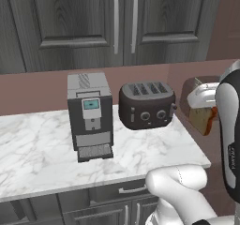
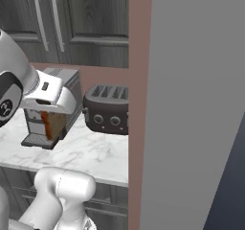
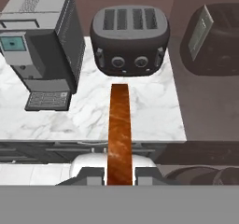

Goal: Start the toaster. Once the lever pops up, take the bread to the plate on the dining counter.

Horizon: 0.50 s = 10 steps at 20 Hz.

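My hand is clamped on the bread, raised clear of the surface, toaster ahead

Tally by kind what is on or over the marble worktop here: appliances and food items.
Appliances: 2, the boxy grey coffee machine and the dark rounded toaster.
Food: 1, the tan-brown bread slice, held edge-on in the gripper.
Total: 3.
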Available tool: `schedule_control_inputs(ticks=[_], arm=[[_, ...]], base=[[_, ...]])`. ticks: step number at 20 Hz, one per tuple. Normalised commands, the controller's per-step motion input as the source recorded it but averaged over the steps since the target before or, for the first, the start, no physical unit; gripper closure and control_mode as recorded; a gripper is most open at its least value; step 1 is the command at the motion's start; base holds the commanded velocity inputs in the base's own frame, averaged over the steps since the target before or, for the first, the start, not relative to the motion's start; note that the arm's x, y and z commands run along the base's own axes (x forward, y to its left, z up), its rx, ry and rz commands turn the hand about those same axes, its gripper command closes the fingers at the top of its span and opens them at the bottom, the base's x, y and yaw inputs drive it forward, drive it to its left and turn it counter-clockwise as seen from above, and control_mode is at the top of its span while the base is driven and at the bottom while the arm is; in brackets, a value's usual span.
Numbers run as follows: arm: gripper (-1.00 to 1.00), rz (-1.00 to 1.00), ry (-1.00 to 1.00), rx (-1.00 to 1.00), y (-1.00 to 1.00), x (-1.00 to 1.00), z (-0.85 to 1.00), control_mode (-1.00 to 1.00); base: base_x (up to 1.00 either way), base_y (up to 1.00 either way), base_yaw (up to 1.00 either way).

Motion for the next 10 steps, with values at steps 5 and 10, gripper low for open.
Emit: schedule_control_inputs(ticks=[5,10], arm=[[1.00,0.00,0.01,0.00,0.00,-0.02,0.00,-1.00],[1.00,0.00,0.00,0.00,0.00,0.00,0.00,-1.00]], base=[[0.00,0.00,0.00],[0.00,0.00,0.00]])
